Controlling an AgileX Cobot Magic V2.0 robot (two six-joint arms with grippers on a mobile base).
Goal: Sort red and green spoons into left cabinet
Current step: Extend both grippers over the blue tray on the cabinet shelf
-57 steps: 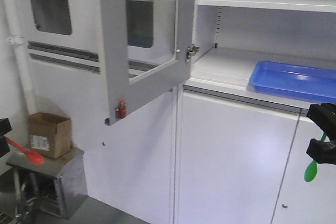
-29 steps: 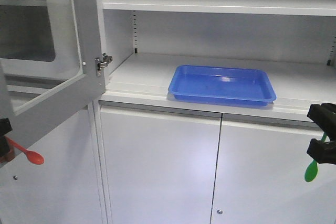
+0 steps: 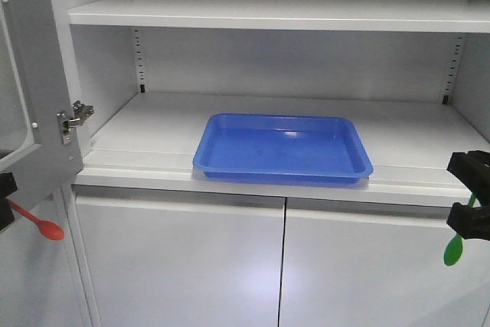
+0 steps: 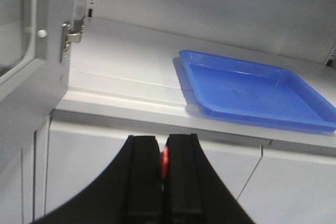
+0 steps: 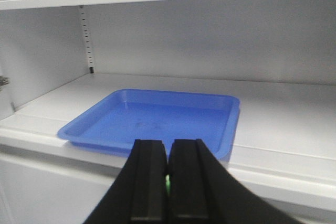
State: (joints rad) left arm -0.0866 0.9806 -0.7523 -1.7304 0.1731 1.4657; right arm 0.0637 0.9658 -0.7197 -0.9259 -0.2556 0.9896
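Tray (image 3: pixel 282 147) on the lower shelf (image 3: pixel 145 135) of the cabinet (image 3: pixel 306 59), upper shelf (image 3: pixel 276 14) above, door (image 3: pixel 38 74) at left.

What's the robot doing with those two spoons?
The robot is facing an open grey cabinet with a spoon in each hand. Its left gripper is pinching the red spoon, and its right gripper is pinching the green spoon. Both spoons are held out in front, not inside the cabinet. The blue tray on the shelf has nothing in it, so no spoon has been put away yet.
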